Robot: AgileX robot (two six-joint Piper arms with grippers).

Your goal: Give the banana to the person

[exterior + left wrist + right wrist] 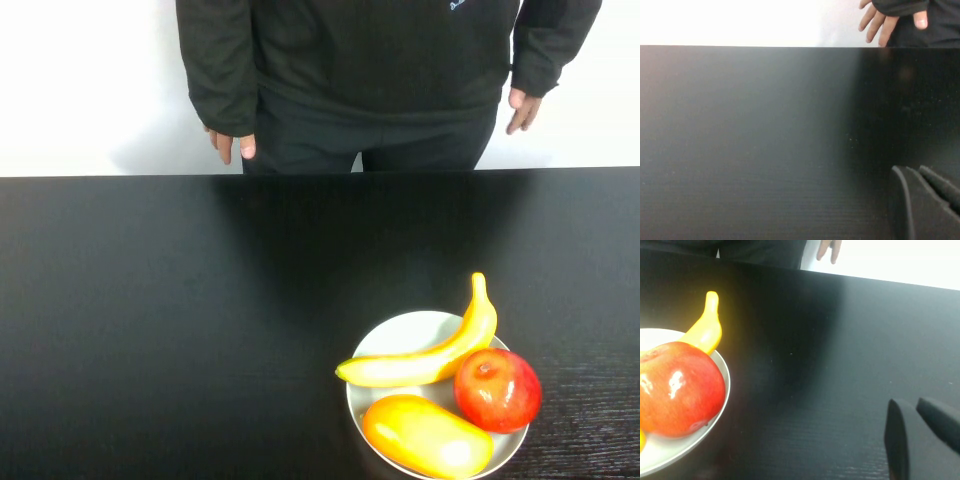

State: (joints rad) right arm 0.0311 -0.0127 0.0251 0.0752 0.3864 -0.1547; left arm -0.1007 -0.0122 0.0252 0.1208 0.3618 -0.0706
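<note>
The yellow banana (430,355) lies on a white plate (400,330) at the near right of the black table, its stem tip pointing away from me. Its stem end also shows in the right wrist view (705,327). The person (350,80) in a dark jacket stands behind the table's far edge, hands hanging at the sides (232,145). Neither gripper shows in the high view. My left gripper (912,170) is shut and empty over bare table. My right gripper (910,402) is shut and empty, raised over the table and well apart from the plate.
A red apple (497,390) and an orange-yellow mango (425,437) share the plate with the banana, the apple touching it. The black table (200,300) reaches to a far edge in front of the person. A white wall stands behind.
</note>
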